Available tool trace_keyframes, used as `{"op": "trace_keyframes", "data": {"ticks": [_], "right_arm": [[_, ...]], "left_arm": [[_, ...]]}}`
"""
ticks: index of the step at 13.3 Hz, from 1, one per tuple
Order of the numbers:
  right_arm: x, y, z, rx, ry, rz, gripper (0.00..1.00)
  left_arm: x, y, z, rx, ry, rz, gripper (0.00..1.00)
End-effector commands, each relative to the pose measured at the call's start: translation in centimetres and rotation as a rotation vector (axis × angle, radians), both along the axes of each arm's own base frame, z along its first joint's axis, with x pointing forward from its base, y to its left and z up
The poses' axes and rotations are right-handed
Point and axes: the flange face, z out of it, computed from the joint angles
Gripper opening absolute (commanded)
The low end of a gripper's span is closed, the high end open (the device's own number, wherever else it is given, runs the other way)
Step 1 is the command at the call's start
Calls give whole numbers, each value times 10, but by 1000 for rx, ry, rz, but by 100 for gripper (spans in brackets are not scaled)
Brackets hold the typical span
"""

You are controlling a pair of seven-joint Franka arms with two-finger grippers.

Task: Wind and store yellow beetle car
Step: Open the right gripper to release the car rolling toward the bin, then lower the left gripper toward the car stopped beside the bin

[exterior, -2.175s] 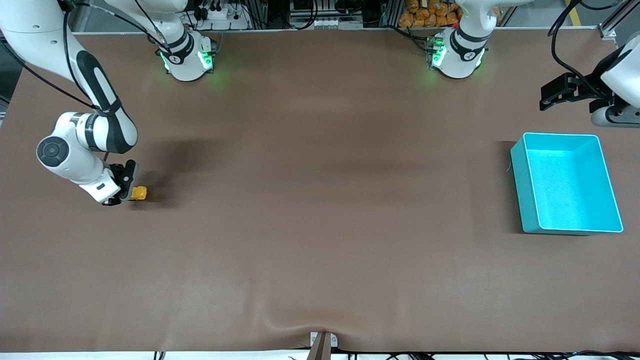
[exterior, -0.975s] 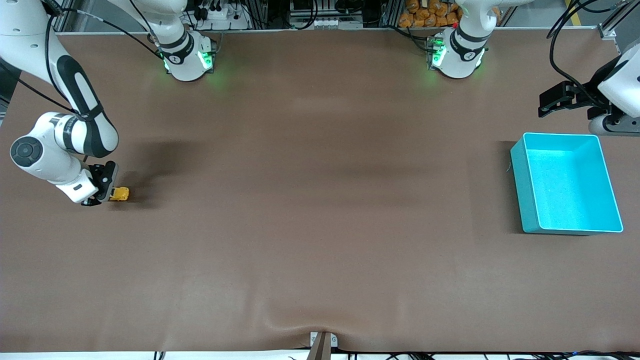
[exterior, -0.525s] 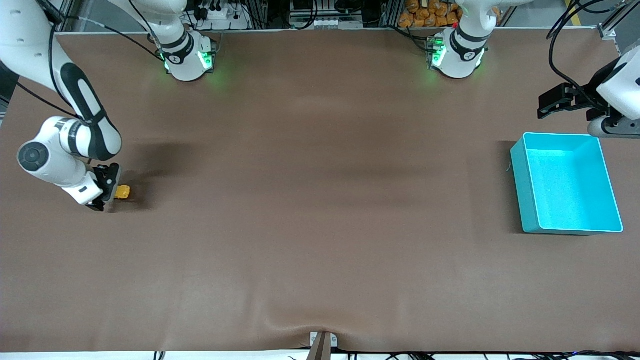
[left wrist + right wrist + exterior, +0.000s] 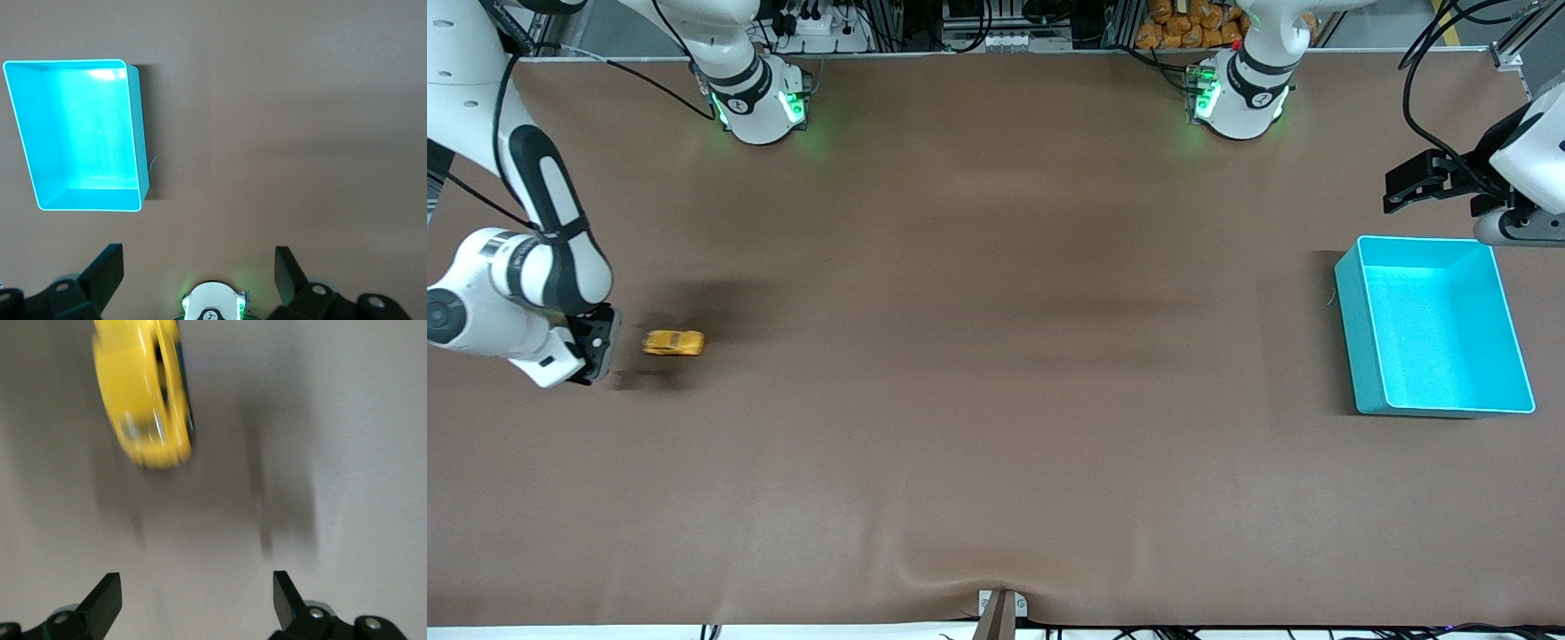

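We begin at the right arm's end of the table. The right gripper (image 4: 596, 351) sits low over the mat with its fingers spread wide and nothing between them; its wrist view confirms both fingertips (image 4: 107, 597) stand apart over bare surface. The car (image 4: 674, 342) lies on the mat just beside that gripper, clear of it and on the side toward the table's middle. Its long axis runs along the table's length, pointing away from the gripper toward the bin. In the right wrist view the car (image 4: 143, 400) shows blurred, which we judge consistent with a toy rolling free under its own spring.

The middle of the table is an unbroken stretch of brown mat (image 4: 996, 356), flat apart from a slight ripple at the edge nearest the front camera. We see nothing lying between car and bin.

At the left arm's end stands the teal bin (image 4: 1347, 311), open-topped and empty. The left gripper (image 4: 1427, 178) waits in the air high above the table, fingers wide, holding nothing; its wrist view shows the bin (image 4: 140, 133) below.

Our judgement: winding appears done, storing is not. The right arm is much the nearer to the car now, the left much the nearer to the bin. Any pickup turns on where the car stops along that line.
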Motion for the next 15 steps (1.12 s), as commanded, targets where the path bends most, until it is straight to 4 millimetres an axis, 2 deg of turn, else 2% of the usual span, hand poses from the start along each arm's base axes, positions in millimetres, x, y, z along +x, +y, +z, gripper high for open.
{"op": "trace_keyframes", "data": {"ticks": [1,3,8,15], "right_arm": [[6,-4,4,36,-7,-11,100],[7,-7,16,74,5,-54,100],[27,-6,75,159,14,-145,100],[37,-2,147,141,-24,-298,100]], "left_arm": [[0,-1,2,25,-14,12,100],[0,-1,2,25,-14,12,100],[1,-1,1,25,-11,12,100],[12,-3,-16,29,7,52,100]]}}
